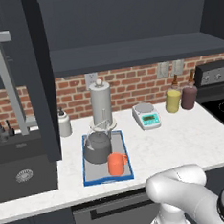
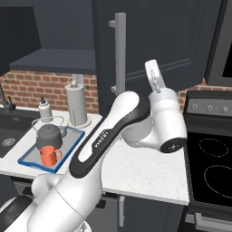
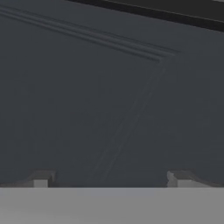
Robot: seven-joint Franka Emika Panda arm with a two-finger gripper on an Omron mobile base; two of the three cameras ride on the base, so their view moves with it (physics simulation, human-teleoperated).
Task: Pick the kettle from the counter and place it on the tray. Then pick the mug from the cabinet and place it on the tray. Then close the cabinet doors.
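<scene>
The dark grey kettle [image 1: 97,146] [image 2: 49,135] and the orange mug [image 1: 117,164] [image 2: 49,156] both stand on the blue-rimmed tray [image 1: 84,159] [image 2: 38,165] on the white counter [image 1: 183,136]. The mug is in front of the kettle. My gripper [image 2: 154,78] [image 3: 109,181] is raised high and open, nothing between its fingertips [image 3: 41,180]. It points close at the face of the right cabinet door [image 2: 149,41] [image 3: 113,96], next to that door's bar handle [image 2: 119,54]. The left cabinet door [image 1: 40,91] stands swung open, and the cabinet shelf [image 1: 137,51] shows bare.
Behind the tray stands a grey paper-towel cylinder [image 1: 100,103], with a soap bottle [image 1: 64,123] to its left. A kitchen scale [image 1: 146,115], a yellow jar [image 1: 173,100] and a dark red jar [image 1: 189,96] stand to the right. The black sink [image 1: 22,165] lies left, the stove [image 2: 213,167] right.
</scene>
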